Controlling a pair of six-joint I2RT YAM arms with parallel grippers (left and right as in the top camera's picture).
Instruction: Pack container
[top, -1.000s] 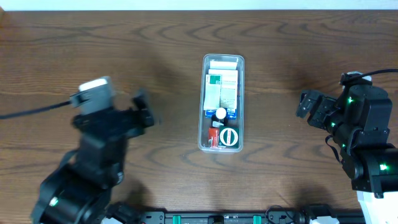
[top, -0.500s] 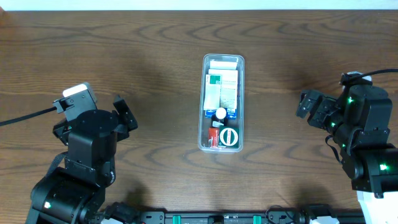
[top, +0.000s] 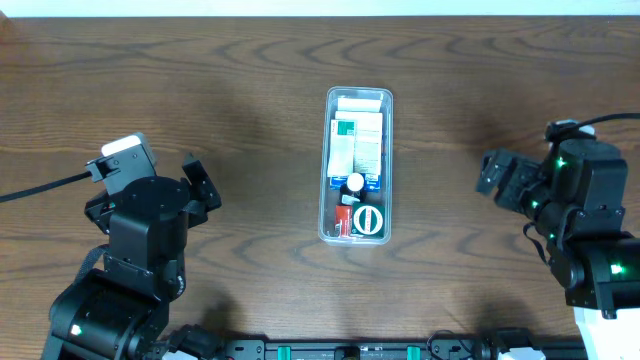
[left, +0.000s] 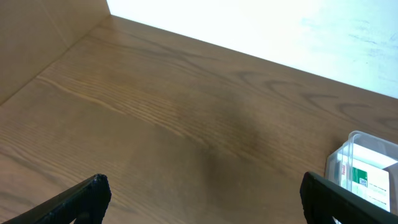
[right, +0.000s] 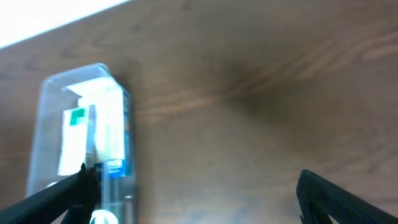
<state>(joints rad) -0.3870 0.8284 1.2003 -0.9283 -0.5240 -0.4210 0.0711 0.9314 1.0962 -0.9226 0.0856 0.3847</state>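
Observation:
The clear plastic container (top: 390, 160) stands in the middle of the wooden table, long side running front to back. It holds white and green boxes, a blue one, a red item and a round white cap. My left gripper (top: 200, 185) is open and empty, well to the left of it. My right gripper (top: 497, 175) is open and empty, well to the right of it. The container's end shows at the right edge of the left wrist view (left: 367, 140) and at the left of the right wrist view (right: 56, 87).
The wooden table (top: 250, 80) runs to a pale back edge at the top. Both arm bodies stand at the front corners. A black cable (top: 40, 185) trails off left from the left arm.
The left arm pulled back to the left and toward the front between one second and half a second ago, then held still. The right arm barely shifted.

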